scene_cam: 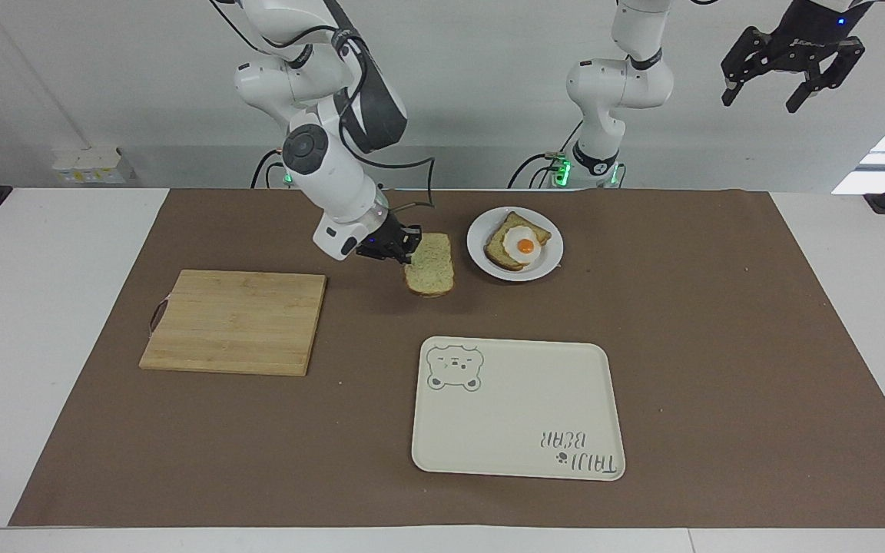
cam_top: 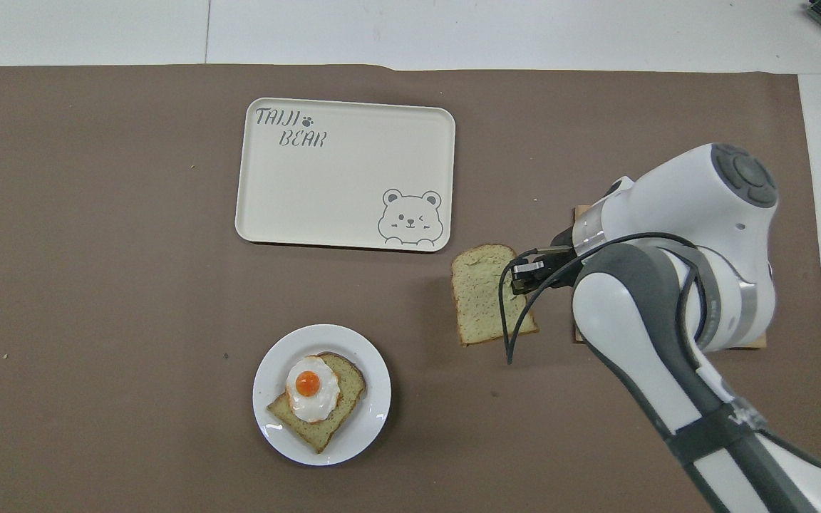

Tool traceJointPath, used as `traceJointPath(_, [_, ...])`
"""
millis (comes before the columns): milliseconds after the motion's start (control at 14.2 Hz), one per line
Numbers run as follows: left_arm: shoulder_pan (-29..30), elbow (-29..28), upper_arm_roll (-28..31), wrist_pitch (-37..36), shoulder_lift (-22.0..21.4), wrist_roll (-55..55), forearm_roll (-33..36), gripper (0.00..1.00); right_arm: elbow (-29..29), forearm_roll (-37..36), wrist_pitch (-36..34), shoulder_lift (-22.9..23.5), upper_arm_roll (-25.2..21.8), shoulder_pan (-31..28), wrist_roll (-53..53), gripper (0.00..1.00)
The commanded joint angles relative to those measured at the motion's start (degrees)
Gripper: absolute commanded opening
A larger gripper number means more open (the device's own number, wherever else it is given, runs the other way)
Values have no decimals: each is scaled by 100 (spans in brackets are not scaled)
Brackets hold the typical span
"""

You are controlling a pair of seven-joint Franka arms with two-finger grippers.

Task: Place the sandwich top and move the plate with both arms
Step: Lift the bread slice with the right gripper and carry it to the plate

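My right fingers (scene_cam: 406, 244) pinch one edge of the sandwich top (scene_cam: 430, 264), a flat, speckled tan slice with a darker crust and rounded end, held in the air over the brown mat just beside the plate (scene_cam: 552, 265). That small round white plate carries a slice with a glossy fried egg. My arm hides most of the wooden board (scene_cam: 233, 321) from overhead. My left fingers (scene_cam: 794, 65) hang spread wide, high up, well apart from the plate.
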Motion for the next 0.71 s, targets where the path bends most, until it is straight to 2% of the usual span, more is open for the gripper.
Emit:
traceJointPath(0, [23,-173,-34,55,-137,-43,50,100,-256,232,261,-105,-5,335,358,0])
traceJointPath(212, [32,-173,-34,55,-137,-43,50,100,-308,557,487,-27,-14,756,455,0])
traceJointPath(353, [23,-173,-34,55,-137,-43,50,100,-431,567,962,61,-5,977,771,0])
traceJointPath(636, [23,-173,-34,55,-137,-43,50,100,-432,804,1849,535,-14,1627,1009,0])
